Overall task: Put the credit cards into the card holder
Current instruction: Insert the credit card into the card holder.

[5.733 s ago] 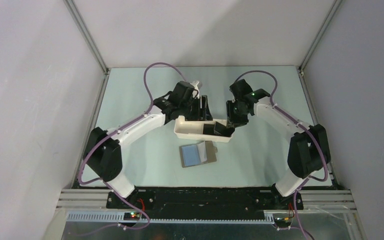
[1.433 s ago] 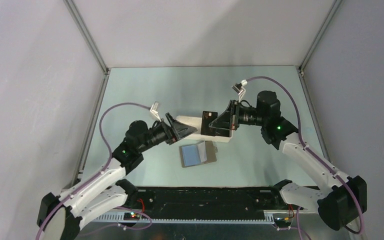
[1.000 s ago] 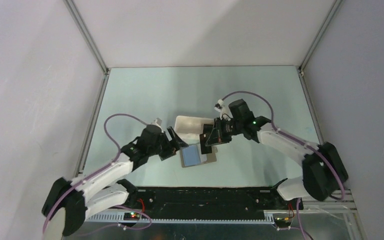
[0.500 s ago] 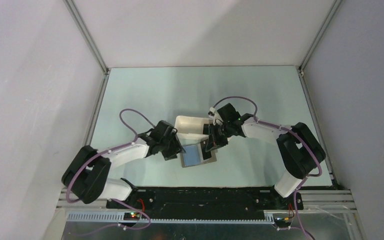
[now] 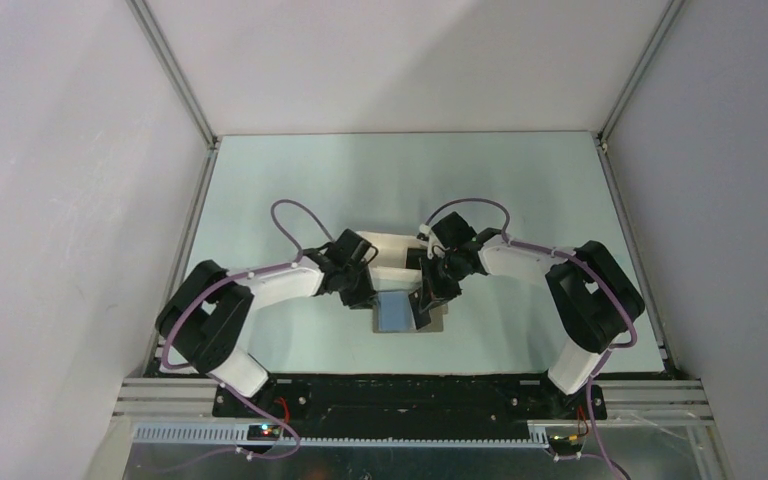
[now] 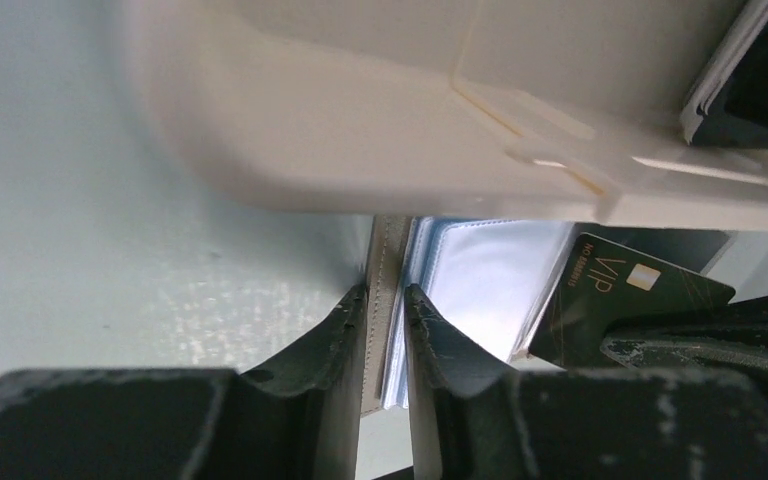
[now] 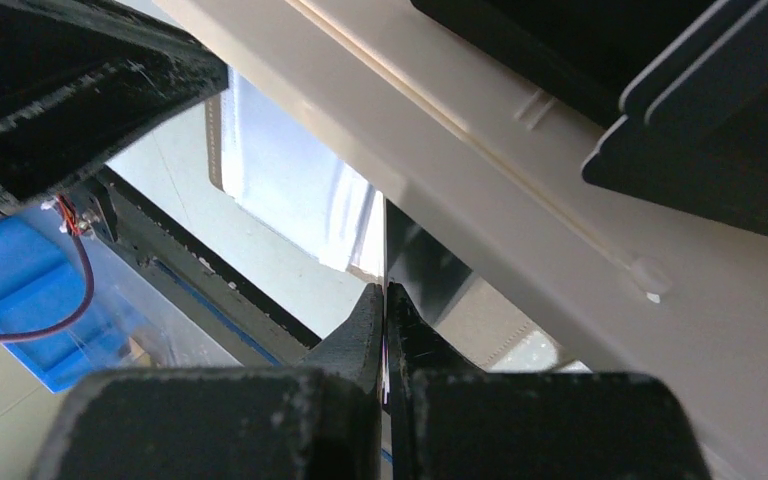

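In my overhead feed I see even, soft light, only faint shadows on the pale green counter (image 5: 290, 180). Left wrist: speckled glare on that counter, and the long white plastic tray (image 6: 310, 120) blurs close against the lens.

I'm seeing the top cam looking down from above and behind the bases, far enough back to be taking in the whole table (image 5: 260, 180) and both arms. Left wrist cam is sitting very close, looking past the left gripper (image 6: 385, 310) at the card holder (image 6: 480, 270) and credit card (image 6: 630, 300), with the white tray (image 6: 360, 150) filling the top of frame. Right wrist cam is riding just as tight behind the right gripper (image 7: 385, 300), catching that card edge-on with the same tray crossing its frame.
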`<state>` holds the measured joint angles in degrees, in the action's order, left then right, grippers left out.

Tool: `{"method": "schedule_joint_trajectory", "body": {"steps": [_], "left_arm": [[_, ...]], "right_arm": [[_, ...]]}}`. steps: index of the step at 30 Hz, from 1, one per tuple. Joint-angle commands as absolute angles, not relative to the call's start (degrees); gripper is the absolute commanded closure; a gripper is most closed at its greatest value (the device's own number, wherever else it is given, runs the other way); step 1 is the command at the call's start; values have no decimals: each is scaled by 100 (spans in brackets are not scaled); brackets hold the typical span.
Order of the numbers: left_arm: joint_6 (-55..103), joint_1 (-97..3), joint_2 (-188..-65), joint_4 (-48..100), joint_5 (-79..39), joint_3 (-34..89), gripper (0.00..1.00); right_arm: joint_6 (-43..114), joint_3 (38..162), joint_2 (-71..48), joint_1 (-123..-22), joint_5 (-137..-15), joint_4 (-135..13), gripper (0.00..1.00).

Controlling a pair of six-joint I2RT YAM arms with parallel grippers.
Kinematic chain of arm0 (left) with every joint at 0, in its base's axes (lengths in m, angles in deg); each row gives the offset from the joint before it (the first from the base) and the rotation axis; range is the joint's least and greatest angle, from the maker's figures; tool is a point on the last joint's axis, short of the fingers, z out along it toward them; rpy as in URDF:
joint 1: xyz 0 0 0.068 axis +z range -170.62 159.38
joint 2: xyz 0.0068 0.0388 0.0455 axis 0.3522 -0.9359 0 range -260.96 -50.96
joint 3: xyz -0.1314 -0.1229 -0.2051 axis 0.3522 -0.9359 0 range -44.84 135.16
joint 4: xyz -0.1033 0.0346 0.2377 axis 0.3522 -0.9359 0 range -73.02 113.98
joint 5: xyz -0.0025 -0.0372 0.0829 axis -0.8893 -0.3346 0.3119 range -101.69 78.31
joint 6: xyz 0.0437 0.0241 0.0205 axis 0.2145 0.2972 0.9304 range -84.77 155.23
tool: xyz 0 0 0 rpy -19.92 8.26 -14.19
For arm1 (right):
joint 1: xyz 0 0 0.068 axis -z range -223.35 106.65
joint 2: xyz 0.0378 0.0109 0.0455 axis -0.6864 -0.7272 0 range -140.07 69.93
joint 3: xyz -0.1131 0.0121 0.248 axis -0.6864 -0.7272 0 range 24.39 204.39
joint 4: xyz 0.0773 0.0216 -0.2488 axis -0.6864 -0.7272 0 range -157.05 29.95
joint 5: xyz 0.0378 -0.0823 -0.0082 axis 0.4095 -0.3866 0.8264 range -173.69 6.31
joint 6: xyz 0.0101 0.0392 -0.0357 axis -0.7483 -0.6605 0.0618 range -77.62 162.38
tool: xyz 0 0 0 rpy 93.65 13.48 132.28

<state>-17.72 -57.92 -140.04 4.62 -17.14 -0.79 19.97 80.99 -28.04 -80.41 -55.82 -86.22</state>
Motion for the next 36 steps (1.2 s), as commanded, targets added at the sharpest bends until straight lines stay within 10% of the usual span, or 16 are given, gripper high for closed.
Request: {"method": "schedule_joint_trajectory", "body": {"steps": [1, 36], "left_arm": [[-1591, -6136, -14261, 14, -1534, 83, 74], [-1575, -6415, -14356, 4, -1443, 159, 75]], "right_arm": [[2194, 8182, -2646, -8042, -5440, -8722, 100], [1998, 7278, -2793, -7538, -4183, -7801, 100]]}}
